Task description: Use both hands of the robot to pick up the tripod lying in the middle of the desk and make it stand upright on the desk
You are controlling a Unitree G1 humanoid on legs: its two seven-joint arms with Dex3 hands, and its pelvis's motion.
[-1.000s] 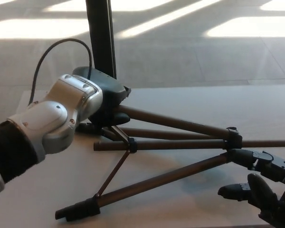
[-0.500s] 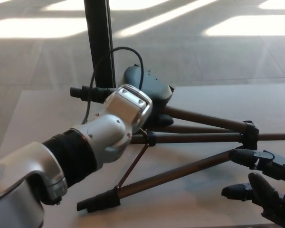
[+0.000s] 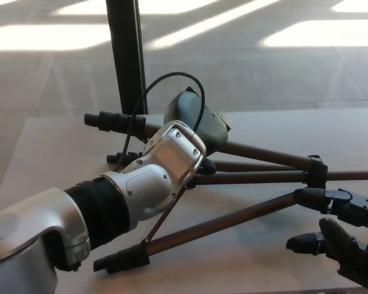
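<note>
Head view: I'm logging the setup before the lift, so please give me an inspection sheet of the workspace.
Surface: pale desk, sunlit, bare apart from the tripod.
Job's things: tripod lying on its side, legs spread, one foot nearest the camera.
Clutter: nothing seen.
Hands: left hand over the tripod's legs, toward their feet, fingers hidden, grip cannot be told; right hand low at the desk's right, fingers apart, beside a leg clamp, holding nothing.
Cables: black cable looping over the left wrist.
Surroundings: dark upright post behind the desk; floor with bright light patches.
</note>
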